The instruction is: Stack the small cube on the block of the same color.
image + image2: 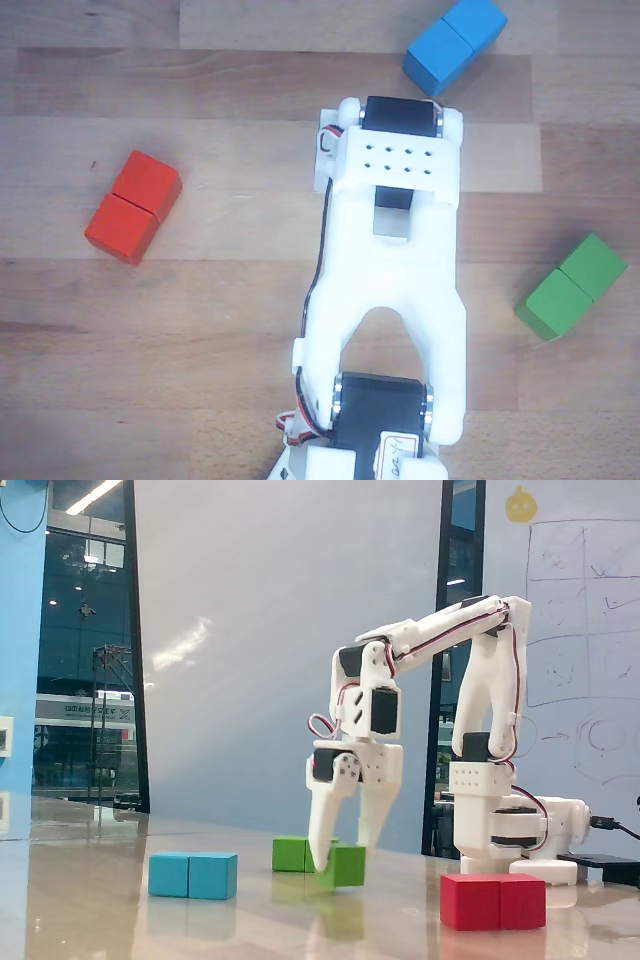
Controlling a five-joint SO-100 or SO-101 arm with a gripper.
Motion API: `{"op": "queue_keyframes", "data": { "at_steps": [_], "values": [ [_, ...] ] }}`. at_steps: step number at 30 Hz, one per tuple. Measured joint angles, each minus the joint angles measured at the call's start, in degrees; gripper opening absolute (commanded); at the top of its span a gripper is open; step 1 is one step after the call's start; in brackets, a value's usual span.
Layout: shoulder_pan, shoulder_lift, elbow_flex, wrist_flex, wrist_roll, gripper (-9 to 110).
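In the fixed view the gripper [338,858] was closed on the small cube [344,866], holding it tilted and slightly off the table [120,920]. From above, the arm's white body [390,260] hid both fingers and cube. The green block [292,854] lay just behind the cube, partly covered by a finger; whether they touched could not be told. The blue block [193,875] sat left, the red block [493,901] right.

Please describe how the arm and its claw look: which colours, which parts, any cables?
The arm has white plastic links with black servo blocks at its joints. Red, black and white cables run along it. The claw has two white tapering fingers. Its white base stands on the table.
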Motion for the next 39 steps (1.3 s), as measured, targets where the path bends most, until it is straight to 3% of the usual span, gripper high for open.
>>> {"op": "queue_keyframes", "data": {
  "at_steps": [7, 14, 30, 39],
  "values": [
    [2.3, 0.0, -5.2, -0.1, 0.0, 4],
    [12.4, 0.0, -12.6, -0.1, -0.1, 4],
    [37.5, 0.0, -17.0, -0.1, -14.1, 4],
    [42.8, 0.0, -17.0, 0.9, -14.9, 4]
  ]
}}
